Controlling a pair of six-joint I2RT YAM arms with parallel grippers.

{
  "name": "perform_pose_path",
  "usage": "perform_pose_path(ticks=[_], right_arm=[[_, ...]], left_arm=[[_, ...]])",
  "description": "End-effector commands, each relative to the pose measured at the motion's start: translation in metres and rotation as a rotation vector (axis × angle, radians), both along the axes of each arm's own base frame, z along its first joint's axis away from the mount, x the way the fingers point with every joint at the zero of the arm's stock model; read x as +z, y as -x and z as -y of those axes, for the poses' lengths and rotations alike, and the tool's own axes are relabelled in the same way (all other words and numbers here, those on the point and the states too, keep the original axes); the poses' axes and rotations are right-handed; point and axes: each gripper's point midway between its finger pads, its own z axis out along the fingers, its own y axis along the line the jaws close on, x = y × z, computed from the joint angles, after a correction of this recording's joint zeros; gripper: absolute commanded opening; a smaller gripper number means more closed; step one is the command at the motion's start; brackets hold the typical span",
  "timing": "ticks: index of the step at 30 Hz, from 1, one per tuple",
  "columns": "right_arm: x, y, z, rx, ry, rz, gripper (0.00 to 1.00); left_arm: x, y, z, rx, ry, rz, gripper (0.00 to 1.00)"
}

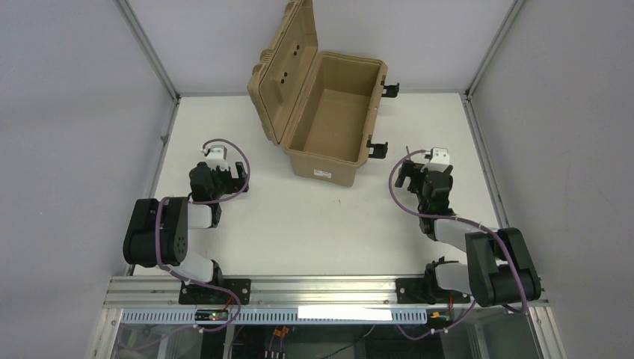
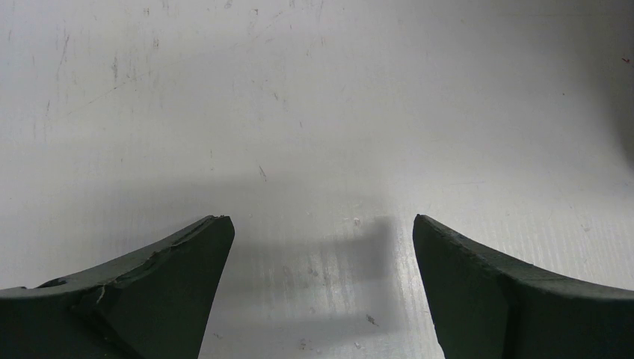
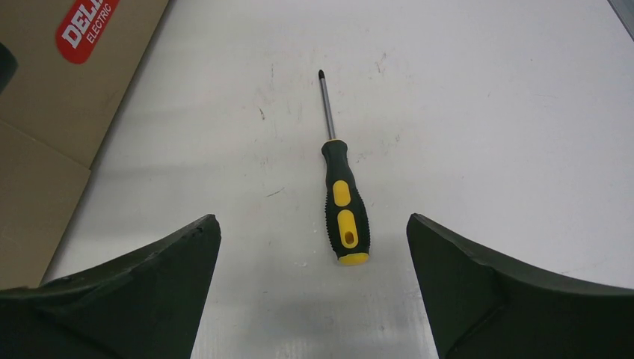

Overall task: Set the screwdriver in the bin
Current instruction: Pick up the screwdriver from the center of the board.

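Observation:
The screwdriver (image 3: 340,191) lies flat on the white table, with a black and yellow handle and a thin metal shaft pointing away from me. My right gripper (image 3: 312,221) is open just short of the handle's end, with the handle between the lines of its two fingers, not touching. In the top view the right gripper (image 1: 423,173) covers most of the screwdriver. The bin (image 1: 321,166) is a tan case standing open at the back centre, its lid up on the left side. My left gripper (image 1: 224,169) is open and empty over bare table (image 2: 318,224).
The bin's tan wall with a red label (image 3: 45,112) fills the left edge of the right wrist view. Black latches (image 1: 377,148) hang off the bin's right side, near the right gripper. Metal frame posts line the table's edges.

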Motion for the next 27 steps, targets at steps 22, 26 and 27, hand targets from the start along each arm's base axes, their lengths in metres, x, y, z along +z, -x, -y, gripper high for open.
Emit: perform_pose_path(ticks=[22, 26, 27], right_arm=[[0.027, -0.004, 0.0, -0.002, -0.005, 0.114, 1.0], [0.044, -0.003, 0.011, -0.064, 0.005, 0.127, 1.0], [0.047, -0.003, 0.012, -0.071, 0.008, 0.102, 1.0]], left_arm=[[0.018, -0.007, 0.0, 0.0, -0.013, 0.061, 0.99], [0.017, -0.007, 0.0, 0.001, -0.013, 0.061, 0.99], [0.018, -0.007, 0.0, 0.0, -0.014, 0.061, 0.99]])
